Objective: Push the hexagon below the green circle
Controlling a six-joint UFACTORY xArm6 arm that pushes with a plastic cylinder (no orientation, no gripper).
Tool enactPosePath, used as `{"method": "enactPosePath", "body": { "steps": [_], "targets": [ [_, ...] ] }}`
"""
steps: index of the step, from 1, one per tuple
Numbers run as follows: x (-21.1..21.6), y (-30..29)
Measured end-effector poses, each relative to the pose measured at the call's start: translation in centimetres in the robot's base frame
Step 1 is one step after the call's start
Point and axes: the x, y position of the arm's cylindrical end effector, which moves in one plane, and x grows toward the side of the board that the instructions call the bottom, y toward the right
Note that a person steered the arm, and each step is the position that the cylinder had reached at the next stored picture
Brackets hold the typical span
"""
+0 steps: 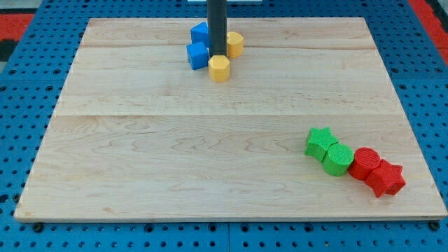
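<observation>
My tip (218,55) touching the yellow hexagon (220,68) at its 12 o'clock, blue blocks (198,54) at 9, green circle (338,159) far off at 4, no hand to judge.

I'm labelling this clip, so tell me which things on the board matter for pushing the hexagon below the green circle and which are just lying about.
In play: my tip, yellow hexagon, green circle.

Lying about: other yellow block, two blue blocks, green star, red circle, red star.

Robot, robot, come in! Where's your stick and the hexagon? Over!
My tip touching yellow hexagon, view's top. Green circle far off, bottom right. Path between clear.
</observation>
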Motion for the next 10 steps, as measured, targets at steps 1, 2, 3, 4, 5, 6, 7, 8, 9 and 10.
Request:
{"method": "enactPosePath", "body": {
  "steps": [1, 2, 3, 4, 5, 6, 7, 8, 9, 10],
  "targets": [
    [5.2, 8.2],
    [7.6, 10.3],
    [3.3, 10.0],
    [1.3, 4.7],
    [3.4, 0.7],
    [7.5, -0.7],
    [13.5, 2.1],
    [14.8, 2.9],
    [12.8, 0.4],
    [14.5, -1.1]
  ]
}}
